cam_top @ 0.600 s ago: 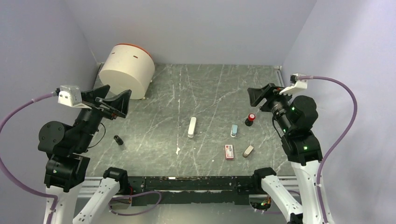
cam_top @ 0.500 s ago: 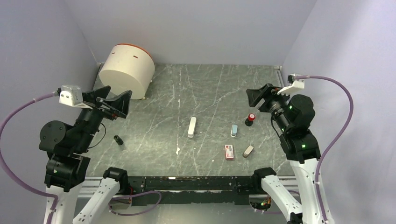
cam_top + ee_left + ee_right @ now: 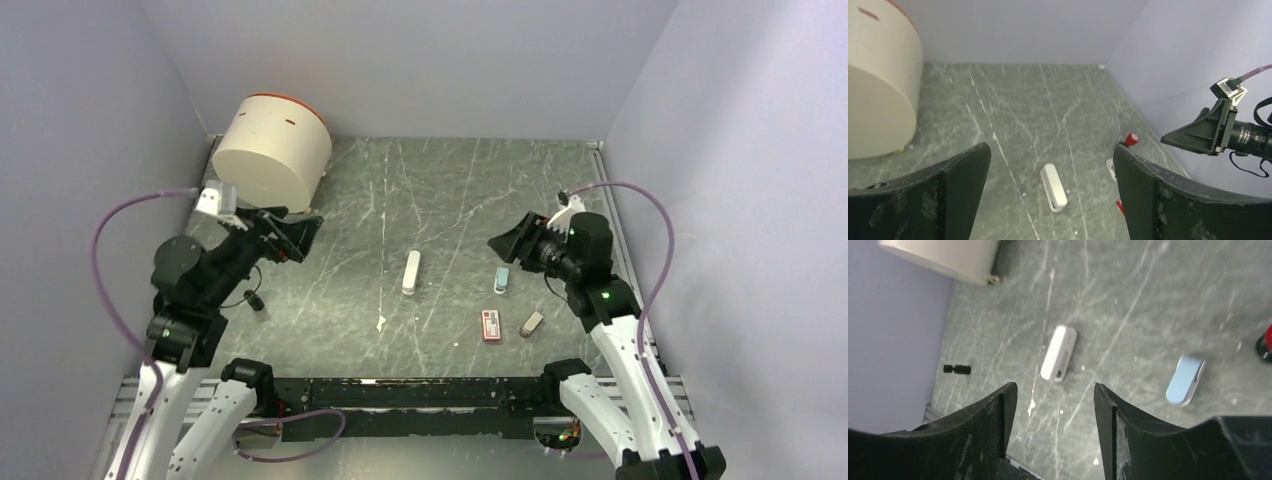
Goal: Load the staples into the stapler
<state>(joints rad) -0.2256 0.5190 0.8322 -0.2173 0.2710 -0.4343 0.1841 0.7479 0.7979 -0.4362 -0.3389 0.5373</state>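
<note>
This is a robotics lab test cell, not a lived-in room. Plain lavender walls (image 3: 420, 60) box in a dark green marbled tabletop (image 3: 450, 180) on three sides. The left arm (image 3: 185, 290) and right arm (image 3: 605, 300) stand on a metal rail (image 3: 400, 392) at the tabletop's near edge. Each trails a purple cable (image 3: 105, 250) to a wrist camera (image 3: 213, 198). Only staged props sit here, among them a stapler (image 3: 411, 272), a box of staples (image 3: 490, 325), and a white drum (image 3: 272, 150) in the far left corner.

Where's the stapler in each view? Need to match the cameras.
Top external: stapler mid-table, near frame centre.
Left wrist: stapler low centre.
Right wrist: stapler at frame centre.
Shared landmark: cream drum at the far-left table corner, seen in all three views.
</note>
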